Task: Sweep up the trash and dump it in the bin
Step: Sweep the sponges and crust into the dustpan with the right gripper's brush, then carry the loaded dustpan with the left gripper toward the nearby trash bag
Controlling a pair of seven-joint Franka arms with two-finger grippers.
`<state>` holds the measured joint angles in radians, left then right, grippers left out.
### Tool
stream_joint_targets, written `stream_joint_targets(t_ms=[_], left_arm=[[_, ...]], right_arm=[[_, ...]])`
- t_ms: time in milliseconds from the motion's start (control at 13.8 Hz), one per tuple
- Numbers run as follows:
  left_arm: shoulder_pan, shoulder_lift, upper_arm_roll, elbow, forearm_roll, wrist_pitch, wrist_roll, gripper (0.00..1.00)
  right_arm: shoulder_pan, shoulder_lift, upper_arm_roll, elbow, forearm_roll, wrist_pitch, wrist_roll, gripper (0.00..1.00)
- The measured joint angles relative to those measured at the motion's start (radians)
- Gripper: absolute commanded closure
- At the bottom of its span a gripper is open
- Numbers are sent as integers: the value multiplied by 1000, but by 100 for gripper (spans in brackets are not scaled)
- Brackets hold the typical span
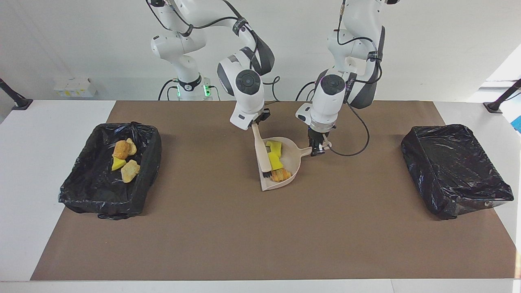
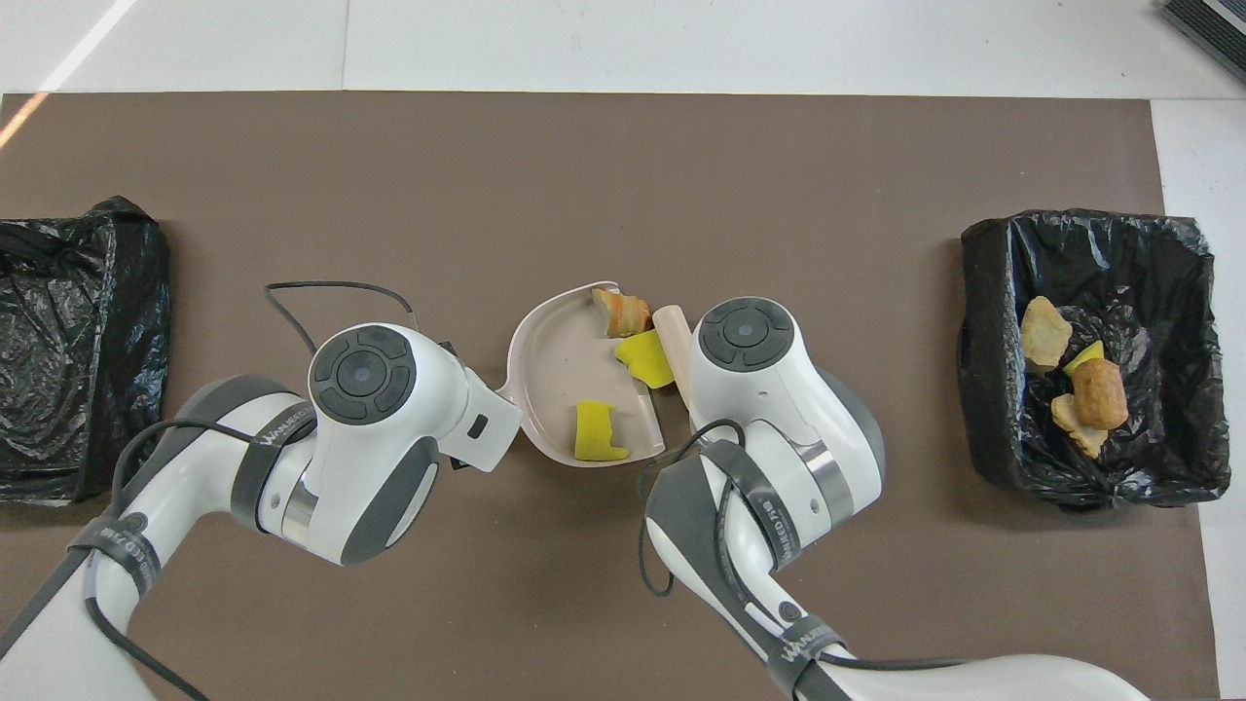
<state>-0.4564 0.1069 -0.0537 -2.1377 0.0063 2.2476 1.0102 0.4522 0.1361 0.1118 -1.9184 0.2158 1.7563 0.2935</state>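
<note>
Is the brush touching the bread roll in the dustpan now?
Touching. In the facing view the brush has its dark bristles pressed against the bread roll at the dustpan mouth, with no gap between them.

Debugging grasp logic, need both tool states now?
Left tool: shut on the dustpan handle.
Right tool: shut on the brush handle.

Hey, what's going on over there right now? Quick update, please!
Right gripper shut on brush, left gripper shut on dustpan handle. Three scraps in pan. Nothing blocking; bin holds earlier scraps.
</note>
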Motion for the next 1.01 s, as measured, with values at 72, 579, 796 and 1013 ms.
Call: stream_joint_targets(t_ms=[72, 579, 796, 1013], left_arm=[[5, 0, 2, 0, -17, 0, 19, 100], [88, -5, 12, 8, -114, -9, 190, 100], [159, -38, 15, 45, -177, -94, 288, 100], [217, -67, 20, 110, -189, -205, 351, 100]], right_arm=[[-13, -31, -5, 2, 0, -40, 7, 100], [-87, -238, -3, -28, -14, -341, 96, 100], [-47, -328, 4, -202, 3, -232, 133, 100], [39, -342, 11, -308, 54, -39, 205, 100]])
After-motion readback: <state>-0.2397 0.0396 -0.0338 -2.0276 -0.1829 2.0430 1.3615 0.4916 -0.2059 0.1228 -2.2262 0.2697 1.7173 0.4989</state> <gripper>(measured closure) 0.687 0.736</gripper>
